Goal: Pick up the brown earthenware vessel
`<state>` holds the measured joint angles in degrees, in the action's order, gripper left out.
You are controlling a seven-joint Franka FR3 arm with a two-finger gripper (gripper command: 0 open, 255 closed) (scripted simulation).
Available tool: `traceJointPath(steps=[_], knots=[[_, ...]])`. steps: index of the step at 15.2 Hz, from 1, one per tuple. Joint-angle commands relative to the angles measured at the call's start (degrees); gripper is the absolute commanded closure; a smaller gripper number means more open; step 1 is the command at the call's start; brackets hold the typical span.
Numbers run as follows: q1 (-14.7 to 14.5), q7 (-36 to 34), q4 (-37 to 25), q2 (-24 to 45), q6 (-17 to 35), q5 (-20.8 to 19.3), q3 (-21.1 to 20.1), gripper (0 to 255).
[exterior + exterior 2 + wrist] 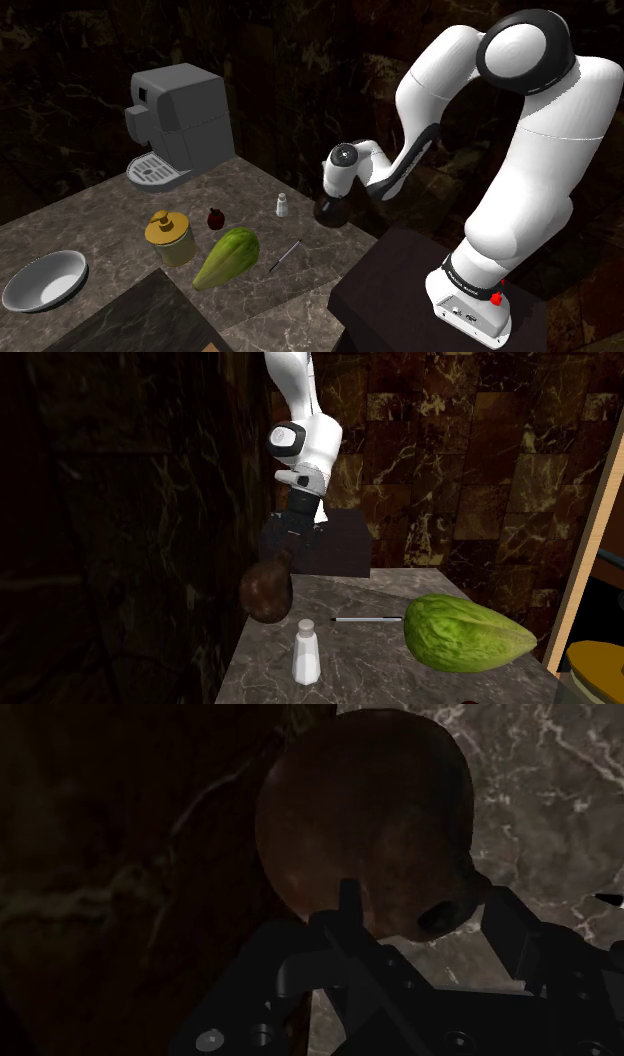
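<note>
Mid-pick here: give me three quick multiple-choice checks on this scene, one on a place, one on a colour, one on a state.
1. Where is the brown pot?
A. In the bowl.
B. Beside the coffee machine.
C. Right under the gripper, at the counter edge.

2. What colour is the big fruit?
A. Green.
B. Red.
C. White.

3. How is the shaker placed?
A. On its side.
B. Upright.
C. Upside down.

Answers:
1. C: the second exterior view shows the pot just below the hand at the counter's rim.
2. A: its skin is plainly green in both outside views.
3. B: it stands on its base with the cap on top.
</note>
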<state>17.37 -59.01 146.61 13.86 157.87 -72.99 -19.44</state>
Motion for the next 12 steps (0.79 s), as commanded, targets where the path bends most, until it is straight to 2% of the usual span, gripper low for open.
traceJointPath(steps=[1,10,12], knots=[[0.5,2.9,0.9,-2.0,0.0,3.2,-0.8,255],[2.1,17.4,4.4,-11.5,-0.8,19.9,-4.2,255],[2.1,17.7,4.5,-11.6,-0.9,20.2,-4.2,255]])
